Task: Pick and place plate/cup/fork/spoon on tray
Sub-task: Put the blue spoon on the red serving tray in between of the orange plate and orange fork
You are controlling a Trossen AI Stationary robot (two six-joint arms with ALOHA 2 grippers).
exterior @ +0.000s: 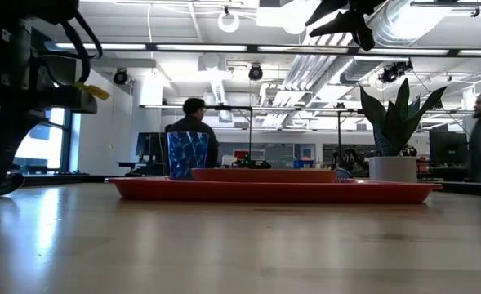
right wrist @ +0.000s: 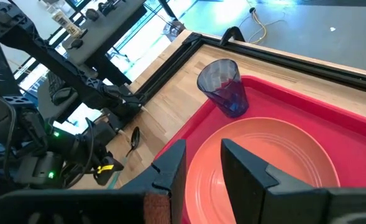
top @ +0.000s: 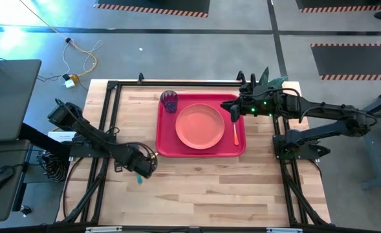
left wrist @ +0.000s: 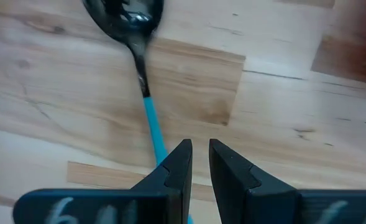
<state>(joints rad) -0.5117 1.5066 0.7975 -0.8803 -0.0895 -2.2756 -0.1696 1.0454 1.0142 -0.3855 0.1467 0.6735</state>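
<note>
On the red tray (top: 166, 144), the salmon-orange plate (top: 200, 125) is being shown lying flat in the middle, with the translucent blue-purple cup (top: 169, 101) standing upright in the tray corner beside it. The fork (top: 235, 133), orange-handled, is being seen only in the high view, lying on the tray along the plate's far side from the cup. Off the tray, on the bare wooden table (top: 209, 188), the spoon (left wrist: 139, 68) is being shown by the left wrist view alone in detail: a dark oval metal bowl and a light blue-teal handle, lying flat. The handle is being passed under the left gripper (left wrist: 195, 163), whose fingers are being held narrowly parted with nothing between them. In the high view that gripper (top: 145, 166) is being shown near the tray's lower left corner.

The right gripper (top: 235, 111) is being held over the tray edge above the fork, and its wrist view is showing the fingers (right wrist: 170, 171) spread apart with nothing between them, the plate (right wrist: 257, 165) and cup (right wrist: 223, 87) lying beyond. A potted plant (exterior: 397, 135) and two people are being shown behind the tray in the low view.
</note>
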